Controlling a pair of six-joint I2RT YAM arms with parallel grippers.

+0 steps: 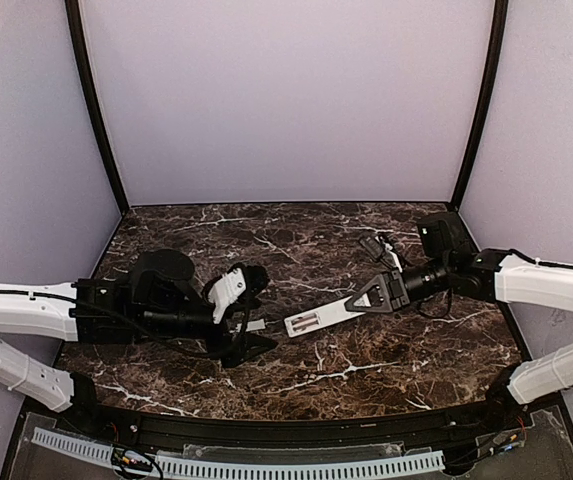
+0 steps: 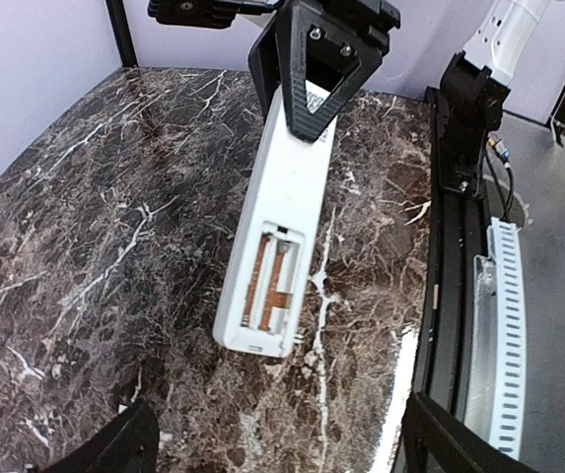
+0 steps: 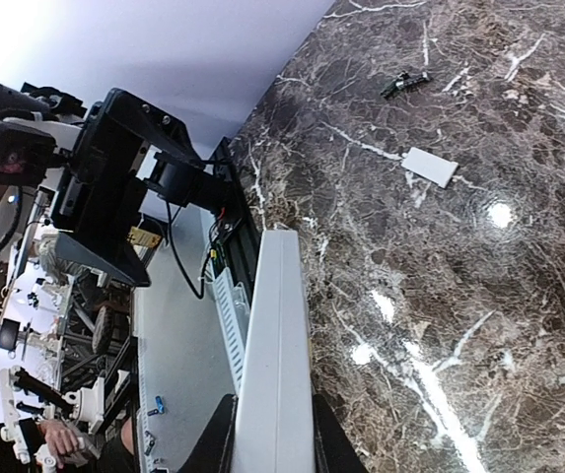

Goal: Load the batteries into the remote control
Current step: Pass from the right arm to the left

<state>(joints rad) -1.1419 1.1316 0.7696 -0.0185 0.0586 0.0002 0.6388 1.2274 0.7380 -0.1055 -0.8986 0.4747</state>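
Firmly clenched, the right hand (image 1: 374, 294) grasps the remote (image 1: 316, 318) by one end, with one black finger (image 2: 331, 39) lying flat across its back face. From that grip the remote reaches leftward over the tabletop (image 1: 296, 240), back side up, near the middle of the front half. Its compartment (image 2: 270, 281) lies uncovered close to the free end. Two copper-coloured strips show in the slots, but whether they are batteries or contacts I cannot tell. Nor can I tell whether the free end touches the tabletop or hangs just above it.

Just past that end stands the left hand (image 1: 254, 316), released. Its fingers (image 2: 119, 448) are spread wide to either side of the remote's line, with nothing between them.

Farther out, the right wrist view shows a small white cover (image 3: 430, 166) lying flat on the tabletop, well apart from the remote. Beyond it is a small dark object (image 3: 405, 84), too small to make out.
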